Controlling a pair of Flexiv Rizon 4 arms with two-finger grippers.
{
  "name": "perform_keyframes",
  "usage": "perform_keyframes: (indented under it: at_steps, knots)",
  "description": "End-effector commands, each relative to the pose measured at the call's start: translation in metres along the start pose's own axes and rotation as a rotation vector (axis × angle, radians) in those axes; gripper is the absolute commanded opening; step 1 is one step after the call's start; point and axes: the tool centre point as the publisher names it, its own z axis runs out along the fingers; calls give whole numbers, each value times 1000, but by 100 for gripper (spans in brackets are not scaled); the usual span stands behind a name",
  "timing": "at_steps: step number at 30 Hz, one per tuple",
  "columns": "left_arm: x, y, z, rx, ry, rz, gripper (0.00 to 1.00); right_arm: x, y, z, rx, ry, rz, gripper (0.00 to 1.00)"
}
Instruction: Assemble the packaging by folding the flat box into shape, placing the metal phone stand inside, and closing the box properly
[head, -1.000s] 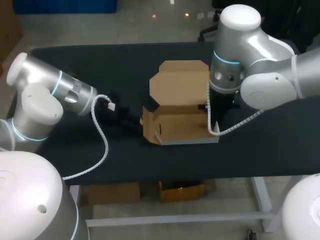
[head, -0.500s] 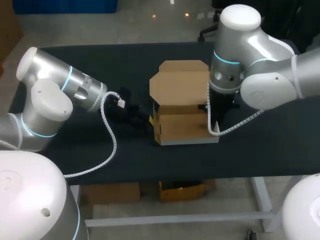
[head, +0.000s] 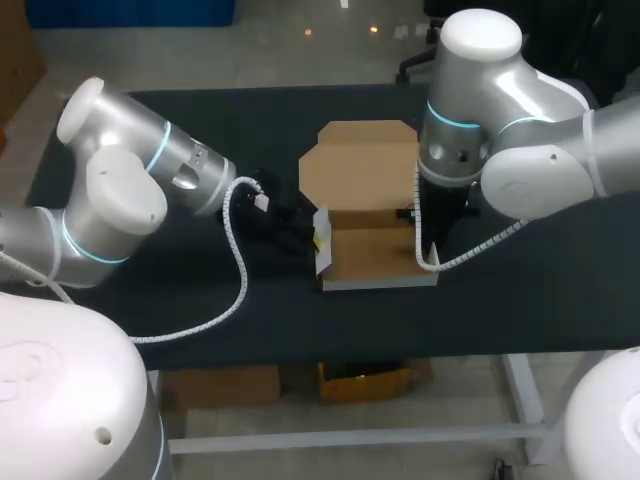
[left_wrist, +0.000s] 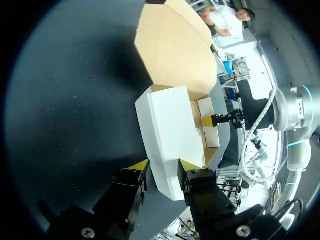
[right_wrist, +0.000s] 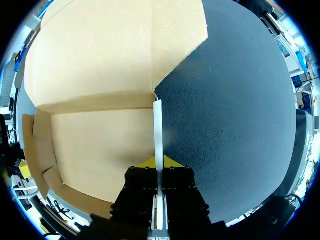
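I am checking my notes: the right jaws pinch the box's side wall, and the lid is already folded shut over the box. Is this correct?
Not entirely. The lid is open, folded back behind the box, as the head view shows. The right jaws do pinch the box's side wall.

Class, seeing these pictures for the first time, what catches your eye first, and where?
The brown cardboard box sits in the middle of the black table, its lid flap open on the far side. The right gripper is pinched shut on the box's thin right wall, while the left gripper sits against its white left wall.
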Motion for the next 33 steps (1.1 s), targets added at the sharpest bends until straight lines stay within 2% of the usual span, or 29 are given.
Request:
perform_keyframes:
  at_steps: [1,12,19,33]
  knots:
    - [8,-3,4,-9,-40,-4,36,0,0,0,1,-1,0,0]
    - [15,-4,9,-20,-111,-12,35,0,0,0,1,-1,0,0]
    - [17,-7,16,-31,-190,-19,35,0,0,0,1,-1,0,0]
    - [9,-16,24,-41,-332,-66,34,0,0,0,1,-1,0,0]
